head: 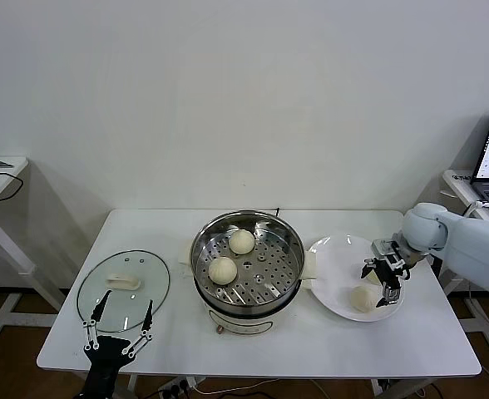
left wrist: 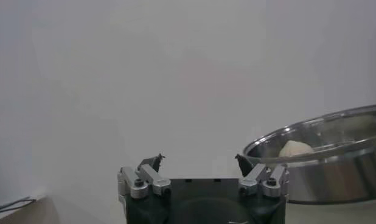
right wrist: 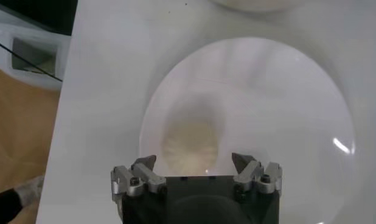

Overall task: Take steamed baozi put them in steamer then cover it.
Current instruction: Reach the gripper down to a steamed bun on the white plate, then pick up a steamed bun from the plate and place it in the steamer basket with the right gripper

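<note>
**mantou_fan:** Nearest the head camera is the left gripper (head: 117,332), fingers spread wide with nothing between them, held high over the table's front edge. Just beyond its fingertips lies the glass lid (head: 123,290), flat, handle up. My guess is it's waiting there for the covering step.

**steel_pot:** And the right one?

**mantou_fan:** The right gripper (head: 383,281) hangs over the white plate (head: 336,253), jaws apart, gripping nothing yet. One steamed baozi (right wrist: 189,145) sits on the plate right under it, roughly between the open fingers in its wrist view. Looks lined up for a straight-down pick.

**steel_pot:** How full is the steamer?

**mantou_fan:** The steamer (head: 247,255) stands between the two grippers, well apart from the right one, uncovered, two buns already on the perforated tray. I can only make out one bun on the plate for sure; there may be another hidden behind the fingers. So I'd say about halfway, lid last.
</note>
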